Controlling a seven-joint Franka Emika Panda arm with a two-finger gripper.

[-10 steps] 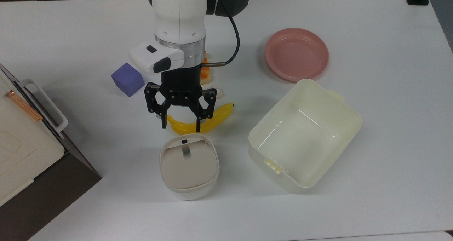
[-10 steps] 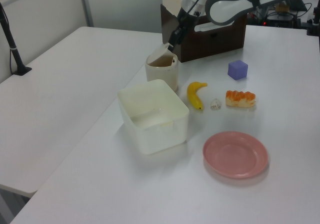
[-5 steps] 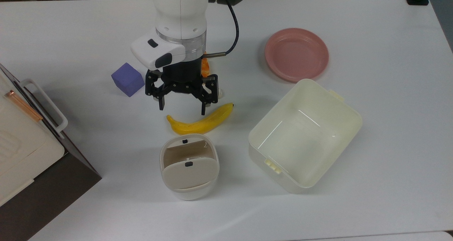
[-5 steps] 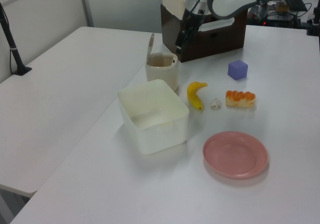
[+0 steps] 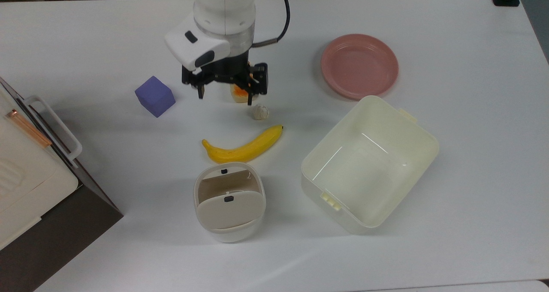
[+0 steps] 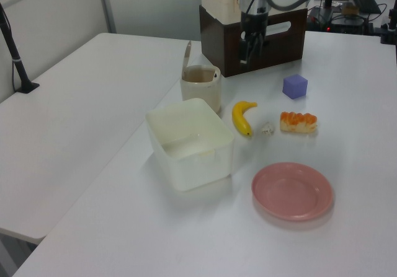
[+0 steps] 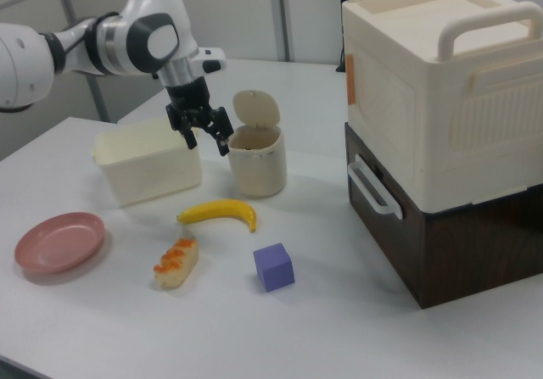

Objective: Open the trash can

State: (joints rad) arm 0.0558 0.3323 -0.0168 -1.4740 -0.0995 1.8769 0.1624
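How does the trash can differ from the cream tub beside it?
The trash can is small and rounded, while the cream tub is larger and rectangular. The trash can has a beige hinged lid standing open; the cream tub has no lid. Both stand upright on the table.

In the top view, the small white trash can with its beige hinged lid (image 5: 229, 208) stands just below the yellow banana (image 5: 242, 147), with the cream rectangular plastic tub (image 5: 422, 134) to its right. The round pink plate (image 5: 359, 65) lies above the tub, and the purple cube (image 5: 155, 96) sits well apart at the top view's left.
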